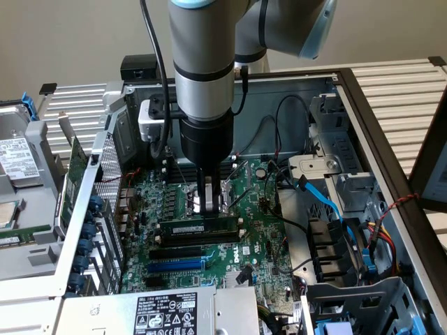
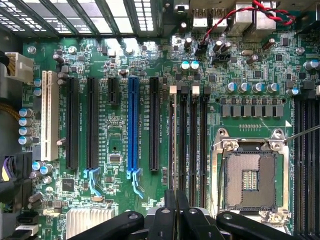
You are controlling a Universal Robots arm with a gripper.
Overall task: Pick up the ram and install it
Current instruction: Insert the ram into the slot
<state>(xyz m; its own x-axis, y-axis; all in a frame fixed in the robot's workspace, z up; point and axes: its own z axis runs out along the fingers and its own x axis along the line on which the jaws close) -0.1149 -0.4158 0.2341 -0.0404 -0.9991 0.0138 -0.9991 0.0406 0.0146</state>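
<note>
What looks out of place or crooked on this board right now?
Nothing looks askew or damaged. The ram lies level along its slot, right below the shut gripper. The one oddity is that the CPU socket stands bare, with no cooler on it.

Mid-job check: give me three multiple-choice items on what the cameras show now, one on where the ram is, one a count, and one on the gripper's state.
1. Where is the ram?
A. lying flat on the board
B. standing on edge in a memory slot on the motherboard
C. lifted clear in the air

2. How many long blue slots are on the board?
A. one
B. three
C. none

3. How does the gripper stand?
A. wide open
B. shut
C. clamped on a cable

Answers:
1 B, it stands upright in the slot, right below the gripper.
2 A, a single blue slot sits among black ones.
3 B, its fingers sit together.
</note>
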